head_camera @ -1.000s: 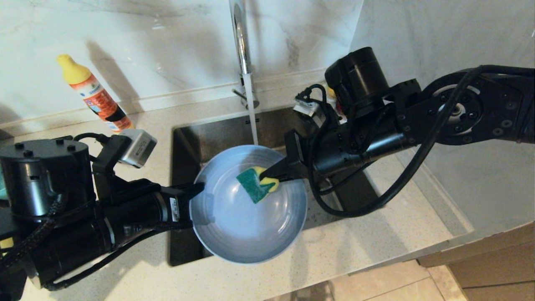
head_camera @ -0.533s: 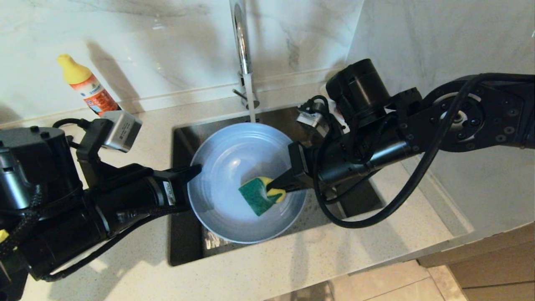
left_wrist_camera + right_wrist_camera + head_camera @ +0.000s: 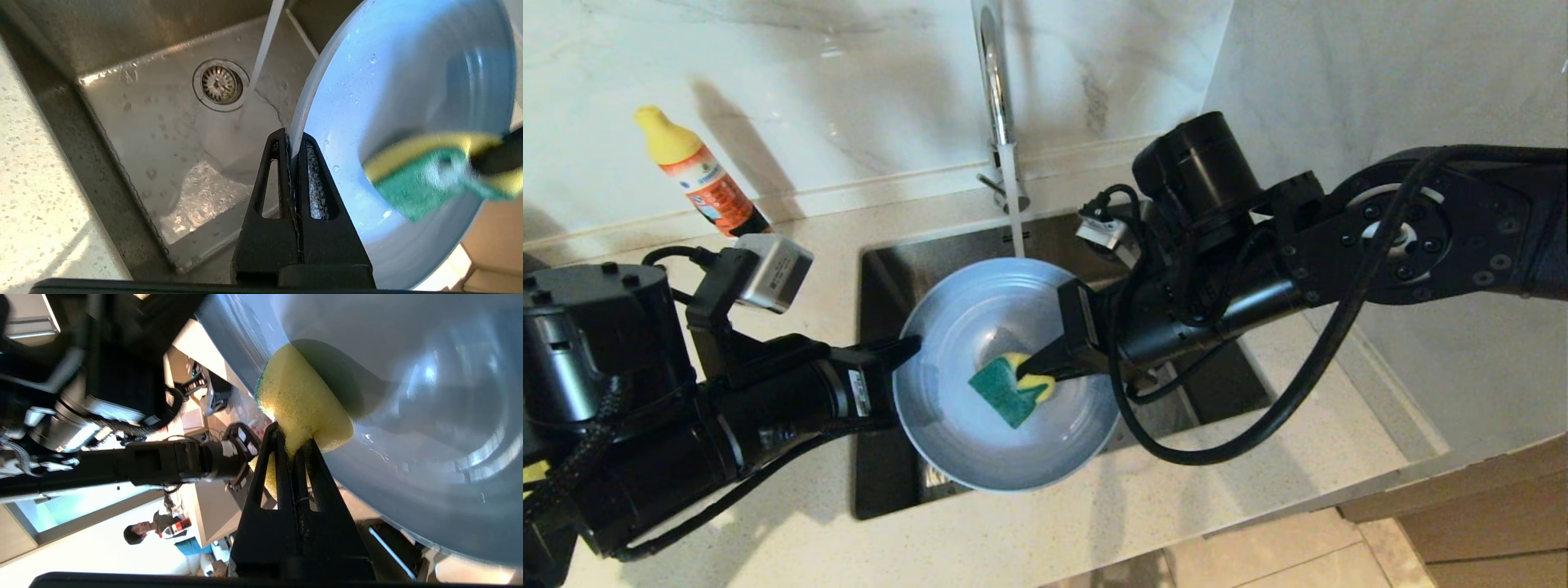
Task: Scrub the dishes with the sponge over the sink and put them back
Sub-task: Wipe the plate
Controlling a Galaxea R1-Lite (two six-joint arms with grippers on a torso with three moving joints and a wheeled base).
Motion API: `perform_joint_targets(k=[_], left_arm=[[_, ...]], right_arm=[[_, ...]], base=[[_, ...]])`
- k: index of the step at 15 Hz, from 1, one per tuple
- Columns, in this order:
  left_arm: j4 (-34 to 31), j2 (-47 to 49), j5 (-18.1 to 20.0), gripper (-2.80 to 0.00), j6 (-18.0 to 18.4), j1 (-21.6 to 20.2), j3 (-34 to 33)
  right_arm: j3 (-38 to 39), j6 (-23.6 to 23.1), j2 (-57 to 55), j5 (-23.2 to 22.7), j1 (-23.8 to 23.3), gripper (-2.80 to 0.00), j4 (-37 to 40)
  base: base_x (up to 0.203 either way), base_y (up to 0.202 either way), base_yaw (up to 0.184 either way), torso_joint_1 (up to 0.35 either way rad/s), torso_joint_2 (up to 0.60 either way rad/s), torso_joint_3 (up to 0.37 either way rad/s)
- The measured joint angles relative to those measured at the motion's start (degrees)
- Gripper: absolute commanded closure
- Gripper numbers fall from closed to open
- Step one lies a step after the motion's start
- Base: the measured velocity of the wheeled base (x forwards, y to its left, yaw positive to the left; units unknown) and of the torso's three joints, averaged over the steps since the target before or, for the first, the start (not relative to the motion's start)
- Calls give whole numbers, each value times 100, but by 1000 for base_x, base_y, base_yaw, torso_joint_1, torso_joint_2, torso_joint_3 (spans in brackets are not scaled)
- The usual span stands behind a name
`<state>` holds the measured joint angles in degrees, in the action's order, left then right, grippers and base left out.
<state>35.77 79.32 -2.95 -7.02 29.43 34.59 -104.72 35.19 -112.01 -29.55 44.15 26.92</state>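
A wide grey-blue plate (image 3: pixel 968 433) hangs tilted over the steel sink (image 3: pixel 890 269), in front of a thin stream from the tap. My left gripper (image 3: pixel 907 347) is shut on the plate's left rim; in the left wrist view the rim (image 3: pixel 300 122) sits pinched between the left gripper's (image 3: pixel 292 143) two black fingers. My right gripper (image 3: pixel 1033 369) comes in from the right, shut on the yellow and green sponge (image 3: pixel 1005 392), which presses against the plate's inner face. The right wrist view shows the sponge (image 3: pixel 298 396) squeezed at the right gripper (image 3: pixel 292 443).
An orange bottle with a yellow cap (image 3: pixel 707 184) stands on the counter at the back left. The chrome tap (image 3: pixel 995 90) rises behind the sink, water running. The strainer drain (image 3: pixel 220 83) sits in the wet basin floor. The speckled counter (image 3: pixel 1176 498) runs along the front.
The plate rose toward the tap and then settled slightly lower and tilted. The right gripper swept the sponge down and leftward across the plate's inner face.
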Motion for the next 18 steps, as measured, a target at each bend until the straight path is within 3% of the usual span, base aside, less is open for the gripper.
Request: perform_joint_targets(k=[10,18], left_arm=[[12,-59,113,0,114,6,-199],[23,-48,69,0,59,-90,61]], right_arm=[[-569,-30,-262,98,-260,0,82],[286,-267,333,102,-436,0,303]], base=[[0,0,0,0,0,0],[0,0,0,0,0,0]])
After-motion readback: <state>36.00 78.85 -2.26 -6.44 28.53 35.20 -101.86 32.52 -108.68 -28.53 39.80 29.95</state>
